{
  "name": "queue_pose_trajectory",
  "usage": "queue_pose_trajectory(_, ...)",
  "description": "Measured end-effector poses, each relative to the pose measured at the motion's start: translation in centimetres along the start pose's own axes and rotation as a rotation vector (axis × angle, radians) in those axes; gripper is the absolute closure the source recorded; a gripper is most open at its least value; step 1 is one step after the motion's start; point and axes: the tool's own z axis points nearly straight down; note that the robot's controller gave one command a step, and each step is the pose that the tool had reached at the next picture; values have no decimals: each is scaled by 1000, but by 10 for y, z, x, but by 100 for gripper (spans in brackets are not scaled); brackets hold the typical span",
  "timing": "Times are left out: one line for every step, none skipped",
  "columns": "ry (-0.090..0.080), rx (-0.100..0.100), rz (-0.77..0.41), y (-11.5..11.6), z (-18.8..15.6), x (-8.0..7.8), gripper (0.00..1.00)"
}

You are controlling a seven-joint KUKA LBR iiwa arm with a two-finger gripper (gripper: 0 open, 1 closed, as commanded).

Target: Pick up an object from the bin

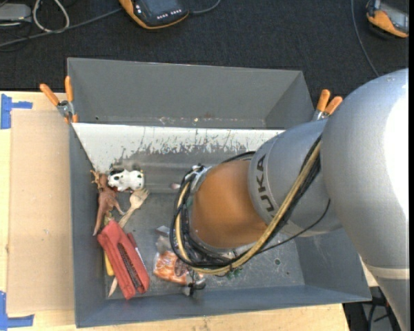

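Contents of the bin [186,95]: along the left wall, from the far-left corner toward the near edge, lie a small animal figure [126,179], a dinosaur figure [105,205] just to its near-left, a spoon-like utensil [134,204] beside the dinosaur on its right, and a flat rectangular case [126,258] reaching into the near-left corner with a thin stick [109,266] along its left side. A crumpled packet [167,267] lies by the near edge, right of the case and partly under the arm [224,209], which enters over the right wall and covers the floor's middle.
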Motion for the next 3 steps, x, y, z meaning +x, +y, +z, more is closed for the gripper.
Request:
queue_pose_trajectory(16,-5,76,-22,-1,3,100)
queue_pose_trajectory(16,-5,77,-22,-1,3,100)
queue_pose_trajectory(12,-4,-19,-31,-72,21,100)
